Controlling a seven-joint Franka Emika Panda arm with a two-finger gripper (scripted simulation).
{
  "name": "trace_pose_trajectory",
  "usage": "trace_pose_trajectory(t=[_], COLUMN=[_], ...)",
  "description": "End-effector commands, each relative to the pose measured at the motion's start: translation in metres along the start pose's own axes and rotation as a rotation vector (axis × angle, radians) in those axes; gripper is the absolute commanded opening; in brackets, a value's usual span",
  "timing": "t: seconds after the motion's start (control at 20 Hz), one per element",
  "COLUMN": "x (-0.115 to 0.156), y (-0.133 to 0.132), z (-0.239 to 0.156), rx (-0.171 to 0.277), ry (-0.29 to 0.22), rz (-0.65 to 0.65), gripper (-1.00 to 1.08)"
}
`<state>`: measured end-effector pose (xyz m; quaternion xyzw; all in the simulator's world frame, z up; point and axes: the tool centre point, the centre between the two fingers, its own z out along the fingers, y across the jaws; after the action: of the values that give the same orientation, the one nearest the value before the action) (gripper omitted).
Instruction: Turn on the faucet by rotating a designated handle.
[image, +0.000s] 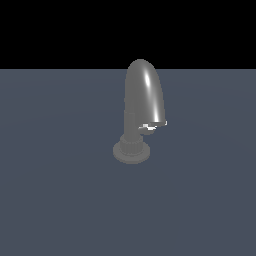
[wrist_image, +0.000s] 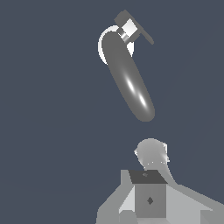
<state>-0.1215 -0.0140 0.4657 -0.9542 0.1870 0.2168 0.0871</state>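
Note:
The faucet (image: 142, 100) stands in the middle of the flat grey floor in the exterior view, with a glossy arched spout, a narrow column and a round ribbed base flange (image: 131, 151). The handle (image: 153, 126), a short stub with whitish specks, juts from the column toward the exterior view's right, under the spout tip. The wrist view shows the faucet (wrist_image: 130, 81) from above, with the handle (wrist_image: 139, 31) crossing at the column. Grey blocky parts of my gripper (wrist_image: 148, 192) fill the near edge of that view, apart from the spout. The jaws do not show clearly. The arm is absent from the exterior view.
A rounded grey lump (wrist_image: 151, 154) with whitish specks sits just beyond the gripper parts in the wrist view; I cannot tell what it is. The grey floor (image: 60, 200) runs flat around the faucet.

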Motion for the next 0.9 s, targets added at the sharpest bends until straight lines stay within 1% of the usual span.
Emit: trace_pose_trajectory(t=[0.0, 0.45, 0.85], x=[0.013, 0.062, 0.106], y=[-0.002, -0.007, -0.005], z=[0.001, 0.008, 0.022], rx=[0.014, 0.067, 0.117], ry=[-0.045, -0.212, -0.369], rz=[0.038, 0.177, 0.306], gripper=[-1.0, -1.0, -1.0])
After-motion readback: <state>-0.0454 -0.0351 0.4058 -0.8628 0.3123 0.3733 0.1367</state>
